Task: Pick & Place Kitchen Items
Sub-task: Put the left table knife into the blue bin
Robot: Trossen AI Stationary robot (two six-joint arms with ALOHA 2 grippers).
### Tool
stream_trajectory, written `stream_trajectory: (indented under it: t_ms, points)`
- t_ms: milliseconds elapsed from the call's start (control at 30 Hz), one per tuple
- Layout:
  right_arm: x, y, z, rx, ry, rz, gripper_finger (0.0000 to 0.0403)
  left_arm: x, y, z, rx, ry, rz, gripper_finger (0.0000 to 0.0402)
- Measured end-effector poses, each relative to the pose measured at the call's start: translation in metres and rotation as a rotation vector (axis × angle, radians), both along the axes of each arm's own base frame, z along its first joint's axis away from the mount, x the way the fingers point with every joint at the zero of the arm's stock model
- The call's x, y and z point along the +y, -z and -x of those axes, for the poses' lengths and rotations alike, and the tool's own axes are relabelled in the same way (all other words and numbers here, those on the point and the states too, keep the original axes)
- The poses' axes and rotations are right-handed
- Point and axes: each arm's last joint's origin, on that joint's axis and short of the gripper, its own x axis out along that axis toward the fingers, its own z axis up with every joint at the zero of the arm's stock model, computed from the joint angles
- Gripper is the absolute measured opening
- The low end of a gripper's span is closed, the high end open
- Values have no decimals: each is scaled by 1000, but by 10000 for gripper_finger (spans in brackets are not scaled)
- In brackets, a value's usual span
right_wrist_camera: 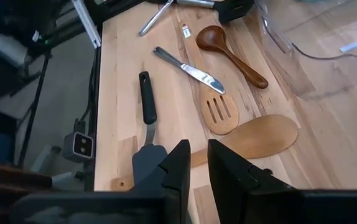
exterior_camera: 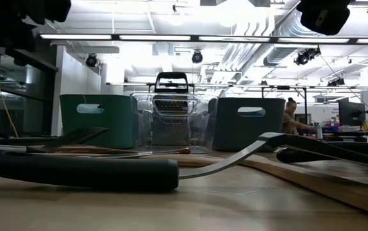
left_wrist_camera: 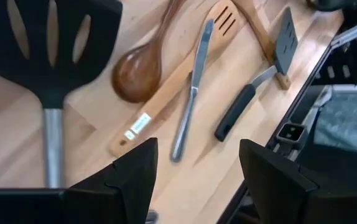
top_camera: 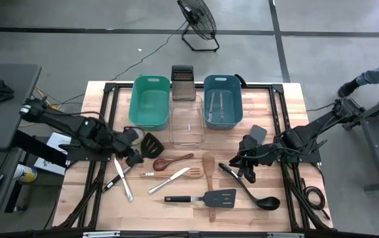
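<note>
Several utensils lie flat on the wooden table: a black slotted turner, a brown wooden spoon, a silver knife, a slotted wooden spatula, a plain wooden spatula, a black-handled grey turner, a black ladle and silver pieces. My left gripper hangs open above the table's left part, beside the black slotted turner, with nothing between its fingers. My right gripper hovers at the right above the ladle's handle, fingers almost together and holding nothing.
At the far edge stand a teal tub, a clear tub, a steel box grater and a blue tub with metal pieces in it. A grey turner head lies by the right arm. A person sits in the room behind.
</note>
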Motion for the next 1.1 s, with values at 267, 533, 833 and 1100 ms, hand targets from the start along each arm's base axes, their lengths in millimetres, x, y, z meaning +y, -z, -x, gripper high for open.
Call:
stream_trajectory:
  t_ms: [267,533,833,1100]
  points:
    - [-1,0,0,4,32,-35,48,-34,8,1,21,-42,20,223]
    - [-1,0,-1,5,38,-40,48,-62,20,5,114,-34,68,223]
    - [-11,0,-5,4,82,-40,48,-86,25,10,101,114,52,223]
    - [-12,2,-4,24,66,-4,48,-92,25,15,16,428,-131,223]
